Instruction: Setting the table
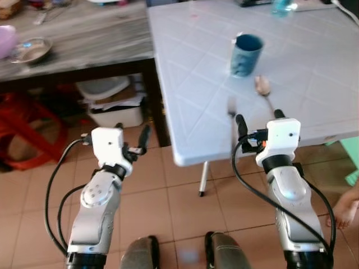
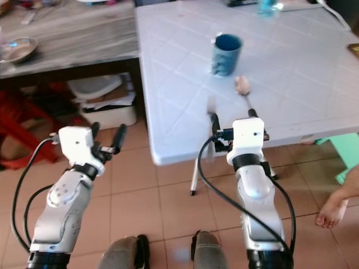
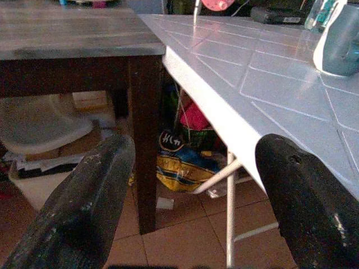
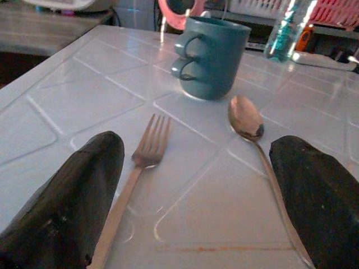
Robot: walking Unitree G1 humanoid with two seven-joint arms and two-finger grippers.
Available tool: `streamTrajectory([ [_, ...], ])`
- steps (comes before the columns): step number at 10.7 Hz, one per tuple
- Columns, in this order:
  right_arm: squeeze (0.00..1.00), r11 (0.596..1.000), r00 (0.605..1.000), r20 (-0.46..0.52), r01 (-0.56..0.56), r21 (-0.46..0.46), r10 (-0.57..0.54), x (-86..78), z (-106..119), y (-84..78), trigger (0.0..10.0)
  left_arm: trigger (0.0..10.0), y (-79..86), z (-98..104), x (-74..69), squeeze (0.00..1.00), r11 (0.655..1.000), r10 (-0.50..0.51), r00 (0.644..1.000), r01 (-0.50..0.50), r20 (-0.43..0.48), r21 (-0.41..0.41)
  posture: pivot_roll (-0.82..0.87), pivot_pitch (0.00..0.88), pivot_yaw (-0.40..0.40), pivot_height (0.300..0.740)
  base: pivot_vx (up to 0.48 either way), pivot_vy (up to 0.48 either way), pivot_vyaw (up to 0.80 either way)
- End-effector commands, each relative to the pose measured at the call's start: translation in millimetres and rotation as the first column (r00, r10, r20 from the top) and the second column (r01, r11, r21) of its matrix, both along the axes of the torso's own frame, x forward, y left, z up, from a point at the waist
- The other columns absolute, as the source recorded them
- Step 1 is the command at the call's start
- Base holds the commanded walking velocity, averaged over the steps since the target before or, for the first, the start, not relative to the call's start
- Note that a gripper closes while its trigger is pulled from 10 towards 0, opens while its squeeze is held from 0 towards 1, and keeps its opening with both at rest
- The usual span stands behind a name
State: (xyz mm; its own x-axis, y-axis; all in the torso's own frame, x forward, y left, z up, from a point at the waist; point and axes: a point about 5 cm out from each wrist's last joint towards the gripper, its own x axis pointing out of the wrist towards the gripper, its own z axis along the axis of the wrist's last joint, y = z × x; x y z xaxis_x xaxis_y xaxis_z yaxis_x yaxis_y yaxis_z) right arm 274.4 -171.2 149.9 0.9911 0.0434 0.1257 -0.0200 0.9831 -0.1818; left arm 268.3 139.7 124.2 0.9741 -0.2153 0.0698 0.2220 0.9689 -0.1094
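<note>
A blue mug (image 1: 245, 54) stands upright near the middle of the white table (image 1: 190, 84). Just in front of it a spoon (image 4: 245, 117) lies with its bowl toward the mug, and a fork (image 4: 145, 157) lies to its left, tines toward the mug. My right gripper (image 1: 259, 120) is open at the table's near edge. In the right wrist view its two fingers stand outside the fork and spoon handles, holding nothing. My left gripper (image 1: 132, 131) is open and empty over the floor, left of the table's corner.
A dark wooden table (image 1: 84, 33) at the back left carries a metal bowl (image 1: 32, 49). White plastic tubs (image 1: 109, 101) sit beneath it. A bottle (image 1: 283, 5) stands at the white table's far edge. A person's bare foot (image 1: 345, 210) rests on the tiles at right.
</note>
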Motion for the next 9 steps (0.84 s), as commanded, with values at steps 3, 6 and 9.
streamTrajectory([
  [3, 0.0, 0.999, 0.998, -0.052, -0.036, 0.018, 0.037, 12.4, 1, -4.5, 10.0, 10.0, 2.6, 2, -3.4, 0.0, 1.0, -0.009, 1.0, 0.009, -0.006, 0.021, 0.0, 0.231, 0.072, 0.74, 0.0, 0.0, 0.0],
  [6, 0.0, 0.994, 0.989, -0.113, -0.09, 0.061, 0.097, 22.4, -1, -0.1, 10.0, 10.0, 1.0, 0, -6.2, 0.0, 1.0, -0.018, 1.0, 0.018, -0.017, 0.024, 0.0, 0.243, 0.071, 0.74, 0.0, 0.0, 0.0],
  [9, 0.0, 0.984, 0.966, -0.194, -0.16, 0.083, 0.173, 30.1, -6, 10.6, 5.7, 10.0, 3.2, -1, -10.0, 0.0, 0.999, -0.012, 1.0, 0.013, -0.027, 0.029, 0.01, 0.255, 0.067, 0.74, 0.0, 0.0, 0.0],
])
